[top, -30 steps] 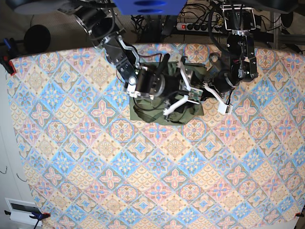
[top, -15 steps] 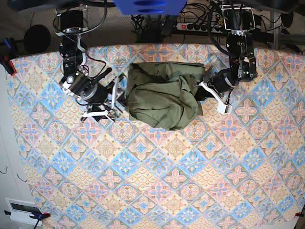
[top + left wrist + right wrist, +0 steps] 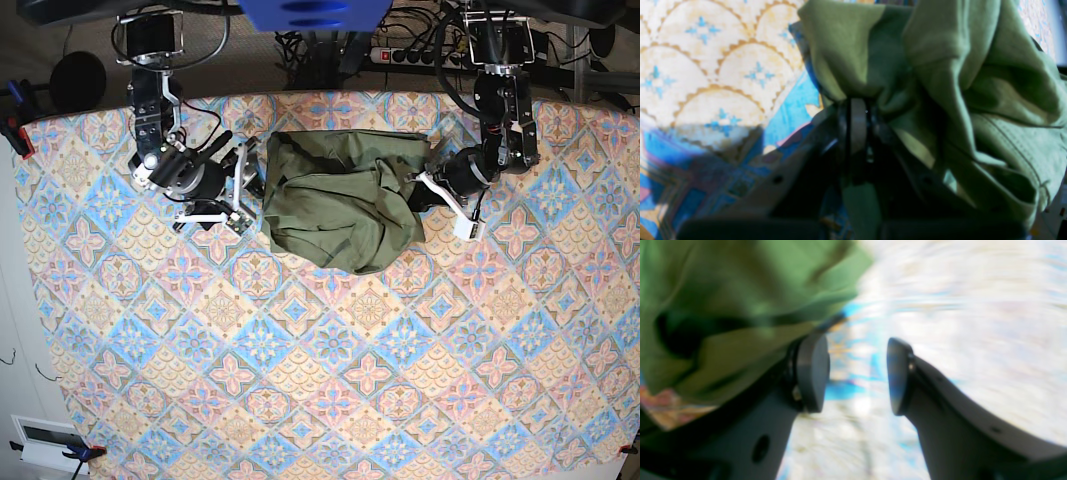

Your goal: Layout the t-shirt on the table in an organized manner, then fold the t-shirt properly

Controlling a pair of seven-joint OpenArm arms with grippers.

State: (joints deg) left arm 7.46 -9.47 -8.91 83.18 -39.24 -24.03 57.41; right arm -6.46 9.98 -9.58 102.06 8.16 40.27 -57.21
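t-shirt: bunched heap, top centre of table
left gripper: clamped on its edge
right gripper: jaws apart, holding nothing

Base view: overhead, straight down on tabletop. Each wrist view: close behind its tool, looking past the tips. All share the t-shirt.

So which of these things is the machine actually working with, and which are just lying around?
Part of the job:
- the t-shirt, bunched up
- the table under it
- left pincer, clamped on the shirt's edge
- right pincer, open beside the shirt

Just lying about:
- power strip and cables beside the table
- red clamp at the table's edge
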